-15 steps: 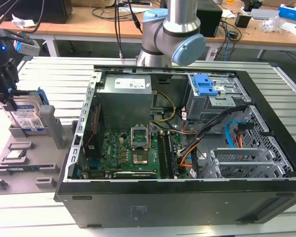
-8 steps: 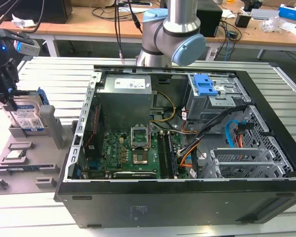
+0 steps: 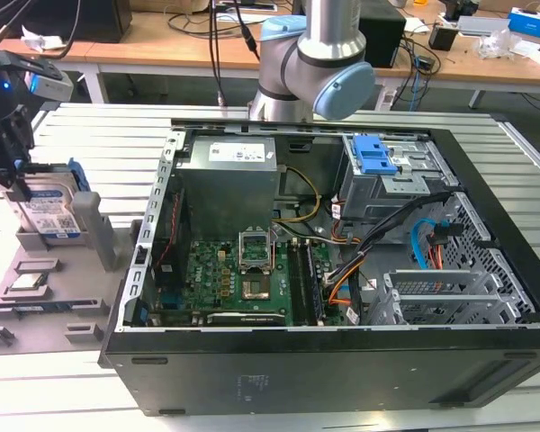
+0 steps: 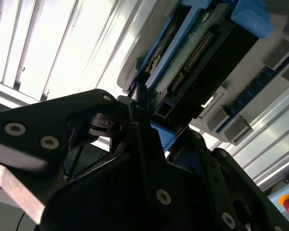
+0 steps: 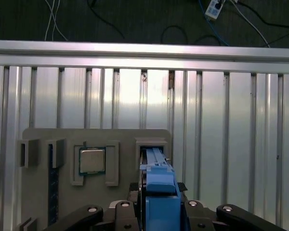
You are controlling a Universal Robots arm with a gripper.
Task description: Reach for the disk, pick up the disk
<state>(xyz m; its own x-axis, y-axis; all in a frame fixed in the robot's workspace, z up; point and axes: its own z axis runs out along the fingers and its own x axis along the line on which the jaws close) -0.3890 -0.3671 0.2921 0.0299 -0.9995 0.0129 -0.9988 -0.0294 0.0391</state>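
Gripper [image 3: 18,184], black and angular, sits at the exterior view's far left, down over the disk [image 3: 52,211], which stands upright on edge in a grey plastic holder [image 3: 88,225] w/ its white-and-blue label facing out. A small square silver chip [image 3: 29,282] lies flat in the grey fixture plate [image 3: 36,310] just below. The open black PC case [image 3: 342,360] is right beside the plate, toward the exterior view's right, on the ribbed metal table [image 3: 99,135]. In the second wrist view the disk [image 4: 197,53] shows its green circuit board and pin connector, w/ a thin black finger [image 4: 137,108] against its edge. In the first wrist view the disk's [image 5: 159,202] smooth blue rail runs btwn the gripper [image 5: 158,187] jaws, clamped from both sides, its far end in the holder slot beside the chip [image 5: 92,160].
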